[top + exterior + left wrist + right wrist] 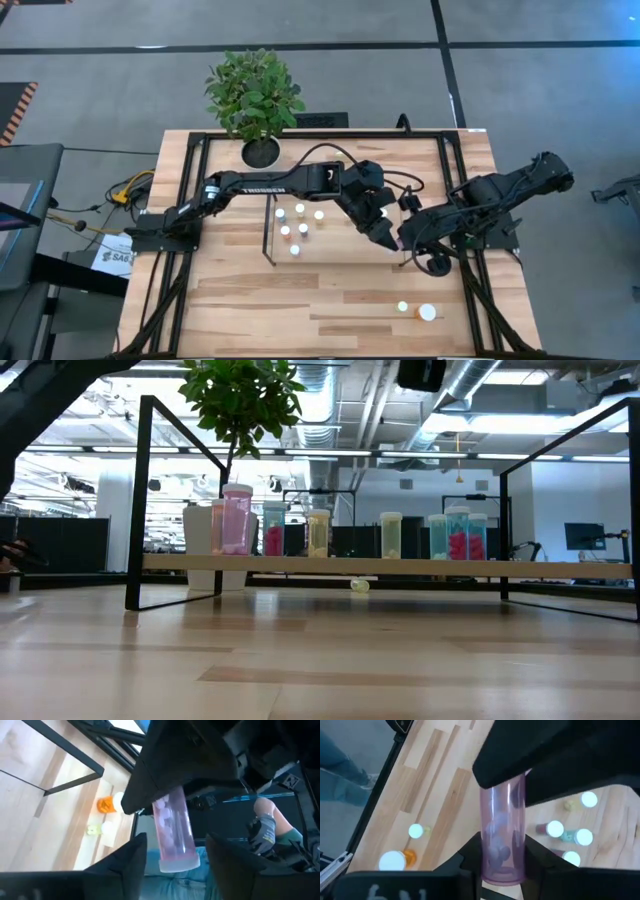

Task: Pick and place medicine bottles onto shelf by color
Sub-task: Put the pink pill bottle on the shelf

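Mid-handover above table centre-right: right gripper (502, 851) clenched on pink bottle (503, 832), left gripper (175, 851) w/ fingers released either side of same bottle. Approx. nine bottles already on shelf (560, 568). Left to shelve: pink one, plus yellow bottle (403, 307) & orange bottle (427, 312) near table's front edge.

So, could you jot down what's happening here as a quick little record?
Held item: pink bottle
Right gripper: shut on the pink bottle
Left gripper: open, fingers either side of that bottle
Shelf: row of standing bottles
Loose on table: orange bottle, yellow bottle
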